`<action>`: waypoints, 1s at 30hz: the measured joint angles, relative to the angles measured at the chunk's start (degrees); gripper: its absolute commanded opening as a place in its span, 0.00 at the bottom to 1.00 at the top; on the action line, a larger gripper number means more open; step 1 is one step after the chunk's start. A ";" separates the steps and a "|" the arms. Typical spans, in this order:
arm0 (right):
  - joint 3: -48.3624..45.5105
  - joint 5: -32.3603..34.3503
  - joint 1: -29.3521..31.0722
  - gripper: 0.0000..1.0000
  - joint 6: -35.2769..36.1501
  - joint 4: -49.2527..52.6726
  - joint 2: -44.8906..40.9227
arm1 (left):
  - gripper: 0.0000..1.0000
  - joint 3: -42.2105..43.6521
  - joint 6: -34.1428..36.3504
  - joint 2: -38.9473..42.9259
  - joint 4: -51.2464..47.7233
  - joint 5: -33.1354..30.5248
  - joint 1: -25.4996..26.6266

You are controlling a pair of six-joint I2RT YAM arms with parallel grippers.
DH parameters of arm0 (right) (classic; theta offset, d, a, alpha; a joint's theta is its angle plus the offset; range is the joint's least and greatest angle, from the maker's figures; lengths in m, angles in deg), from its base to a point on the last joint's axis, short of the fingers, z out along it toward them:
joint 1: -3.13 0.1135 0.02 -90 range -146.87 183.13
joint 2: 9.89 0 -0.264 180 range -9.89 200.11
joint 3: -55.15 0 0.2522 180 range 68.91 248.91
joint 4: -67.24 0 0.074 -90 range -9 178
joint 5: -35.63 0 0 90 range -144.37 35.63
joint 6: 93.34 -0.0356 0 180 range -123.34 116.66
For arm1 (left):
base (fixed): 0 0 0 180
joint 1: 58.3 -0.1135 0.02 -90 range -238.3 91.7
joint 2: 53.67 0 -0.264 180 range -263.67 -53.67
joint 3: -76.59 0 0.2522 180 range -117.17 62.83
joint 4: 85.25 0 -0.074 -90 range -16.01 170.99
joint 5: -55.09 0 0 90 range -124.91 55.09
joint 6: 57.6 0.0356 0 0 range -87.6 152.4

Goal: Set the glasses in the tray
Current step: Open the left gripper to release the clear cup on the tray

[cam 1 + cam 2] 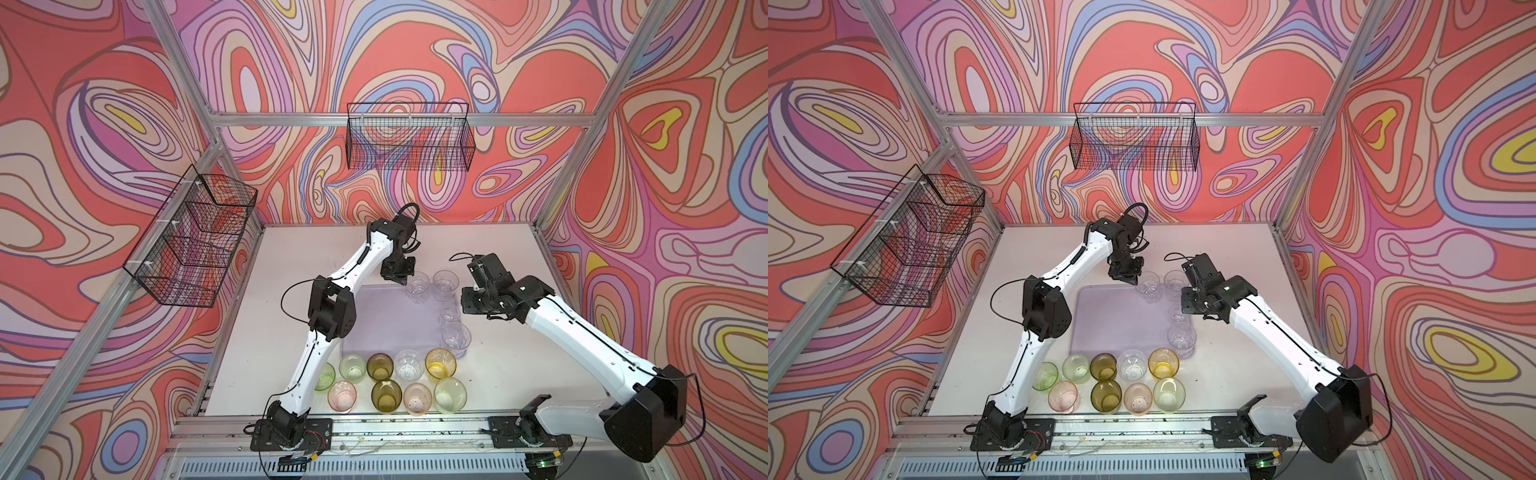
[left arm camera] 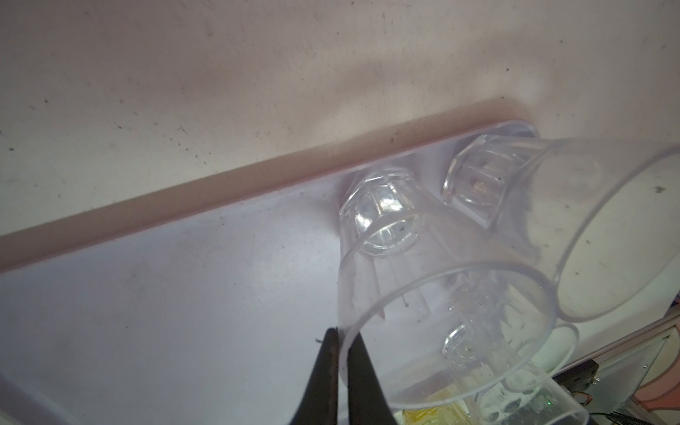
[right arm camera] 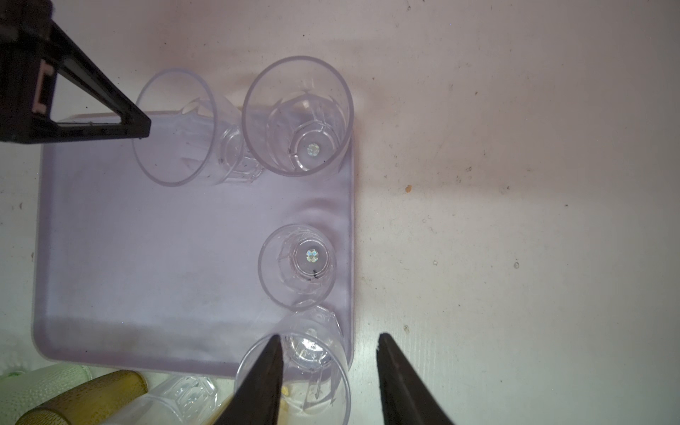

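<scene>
Release step at the far edge of the tray (image 1: 374,324). The left tool (image 2: 84,336) is narrow and pinches the rim wall of a clear glass (image 1: 417,286), one finger inside and one outside. The base looks to be down on the tray floor, just beside a second clear glass (image 1: 445,284) in the far right corner. Two more clear ones stand along the tray's right edge. The right tool (image 3: 328,336) is part open, holds nothing, and hovers over the near right of the tray. Nine loose glasses (image 1: 409,365) sit in two rows on the worktop (image 1: 291,257), near side of the tray.

To do it well:
- Check the base is flat before letting go.
- Open the tool only a little, since the second glass is close.
- Lift straight up so the inside finger clears the rim without dragging it.
- Avoid any sideways pull, which would likely tip the glass into the one beside it.
- Keep the right arm clear.
</scene>
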 measured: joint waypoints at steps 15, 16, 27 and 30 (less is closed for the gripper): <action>-0.24 0.00 0.00 0.43 -0.22 0.00 -0.02 | 0.15 0.00 -0.81 0.00 2.43 1.60 0.00; -0.24 0.00 0.00 0.43 -0.24 0.00 -0.02 | 0.17 0.00 -0.83 0.00 2.45 1.68 0.00; -0.24 -0.37 0.00 0.44 0.68 0.04 -0.13 | 0.33 0.00 -1.05 0.00 2.47 1.92 0.00; -0.15 -1.07 0.00 0.44 1.49 0.20 -0.59 | 0.35 0.00 -1.03 0.09 2.45 1.81 0.02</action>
